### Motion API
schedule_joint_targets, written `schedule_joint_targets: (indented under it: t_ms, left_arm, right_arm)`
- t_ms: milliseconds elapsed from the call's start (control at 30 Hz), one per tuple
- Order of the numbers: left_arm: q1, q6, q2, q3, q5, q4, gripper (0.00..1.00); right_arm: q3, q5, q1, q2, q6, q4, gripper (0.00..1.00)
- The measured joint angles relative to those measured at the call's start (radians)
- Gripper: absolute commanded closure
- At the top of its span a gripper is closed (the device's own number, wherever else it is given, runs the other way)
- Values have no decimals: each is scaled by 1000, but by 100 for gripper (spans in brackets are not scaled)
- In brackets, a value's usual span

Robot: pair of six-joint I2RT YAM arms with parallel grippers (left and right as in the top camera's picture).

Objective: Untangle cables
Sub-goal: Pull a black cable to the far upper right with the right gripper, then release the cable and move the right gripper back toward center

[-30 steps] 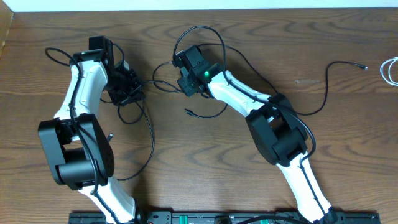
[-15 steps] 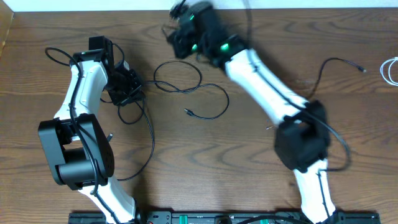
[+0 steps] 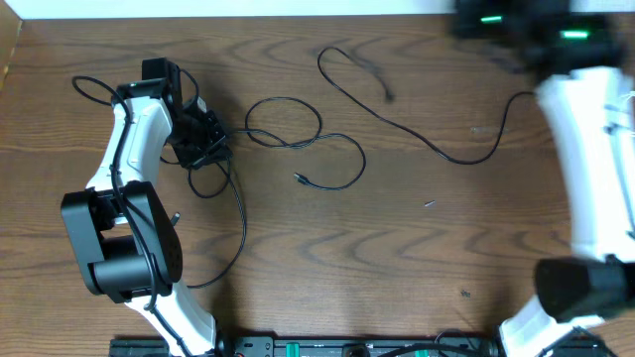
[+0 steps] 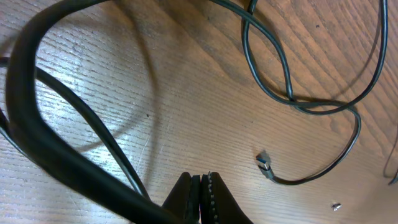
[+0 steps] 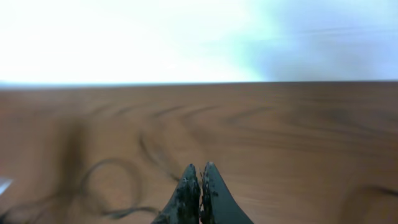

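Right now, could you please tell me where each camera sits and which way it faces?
Overhead: fixed above, facing straight down on the table, black cables, left arm and blurred right arm.
Left wrist: on the left arm, looking down past its shut jaws at a cable plug.
Right wrist: on the right arm, facing across the table; shut jaws, a blurred cable loop.
Shared: overhead also shows that plug.

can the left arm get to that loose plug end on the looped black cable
Probably yes: the left gripper, shut, sits near the plug with only bare table between them; it must open first.
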Motion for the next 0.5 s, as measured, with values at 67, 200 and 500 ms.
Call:
schedule_joint_targets:
  t_ms: [67,200,500]
  left_arm:
    - [0,0,0,0,0,0,92]
    - [0,0,0,0,0,0,93]
    - [0,0,0,0,0,4,93]
  right_arm:
    - [0,7,-113,-49,0,-33,99]
    - [0,22,-334,-163,0,-97,99]
    - [25,-64,-397,-227,-151,-322,73]
